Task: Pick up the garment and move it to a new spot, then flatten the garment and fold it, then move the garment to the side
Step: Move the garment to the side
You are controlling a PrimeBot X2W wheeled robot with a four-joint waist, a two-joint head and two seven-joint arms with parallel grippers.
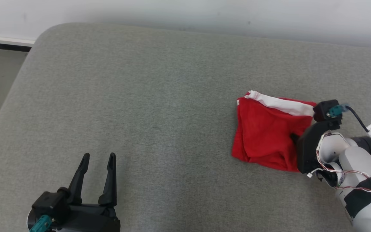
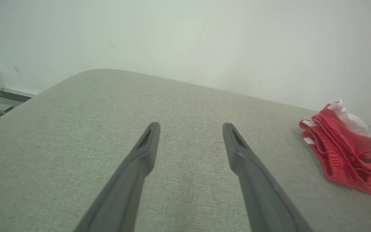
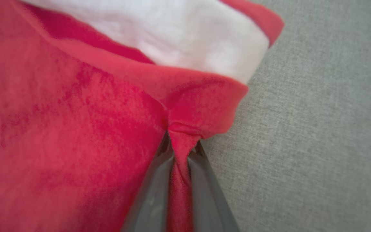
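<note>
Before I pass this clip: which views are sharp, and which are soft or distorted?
Head view: evenly lit, sharp on the red-and-white garment and the left gripper. Left wrist view: wide-angle curve along the far edge of the grey upholstered surface, pale hazy wall. Right wrist view: close-up blur, that garment and the right gripper pinching it both soft.

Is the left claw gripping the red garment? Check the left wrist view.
No, the left claw stands open above the grey cushion, and the garment lies apart from it.
</note>
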